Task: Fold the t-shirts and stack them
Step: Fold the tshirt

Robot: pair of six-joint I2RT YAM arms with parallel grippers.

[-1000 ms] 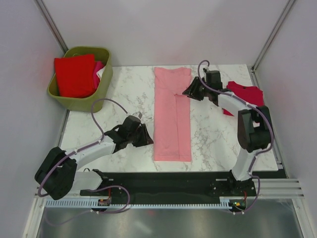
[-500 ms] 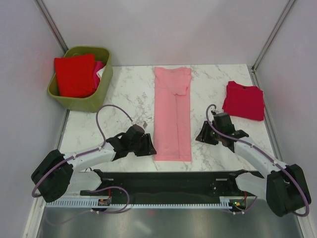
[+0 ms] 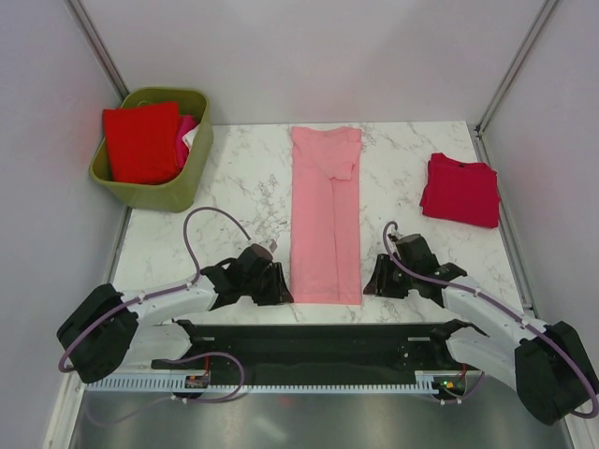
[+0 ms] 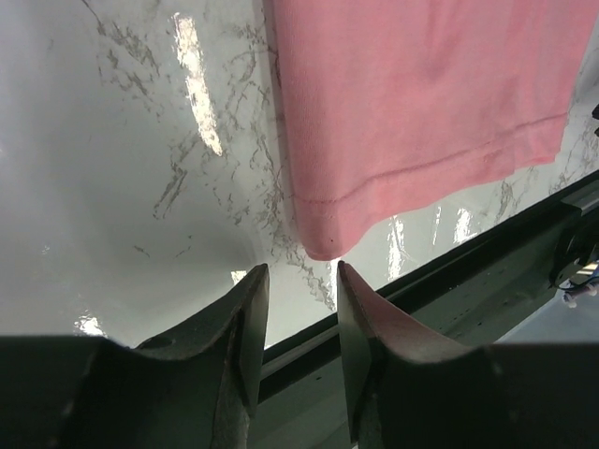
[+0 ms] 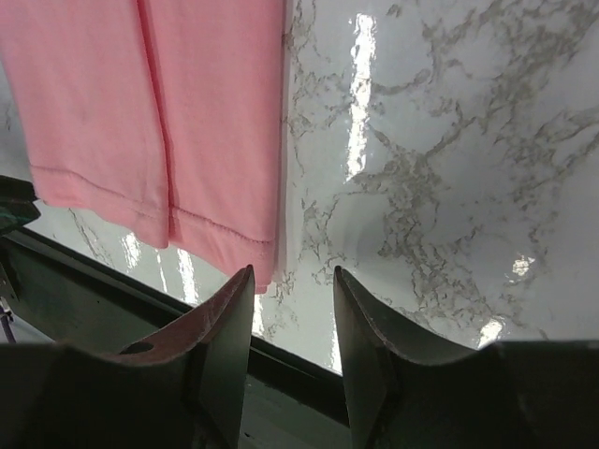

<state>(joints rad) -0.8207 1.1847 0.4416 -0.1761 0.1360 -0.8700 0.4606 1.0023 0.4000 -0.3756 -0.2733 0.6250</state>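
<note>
Fold in progress: one shirt done, one half-folded, more waiting.
The light pink t-shirt (image 3: 326, 215) is being folded mid-bench (image 3: 234, 178), narrowed to a long strip, end-to-end fold not yet made. The dark crimson t-shirt (image 3: 460, 190) is lying folded right of it, and the bright red t-shirt (image 3: 140, 140) and others are being kept in the basket (image 3: 154, 195) left of it. The left hand (image 4: 298, 309) and right hand (image 5: 293, 309) are being held at its near corners, jaws apart, nothing gripped.

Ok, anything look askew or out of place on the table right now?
Nothing spilled or damaged. The light pink t-shirt lies flat in a straight long strip; only a sleeve flap near its far end sits a bit uneven. The folded dark crimson t-shirt on the right is turned slightly askew.
</note>
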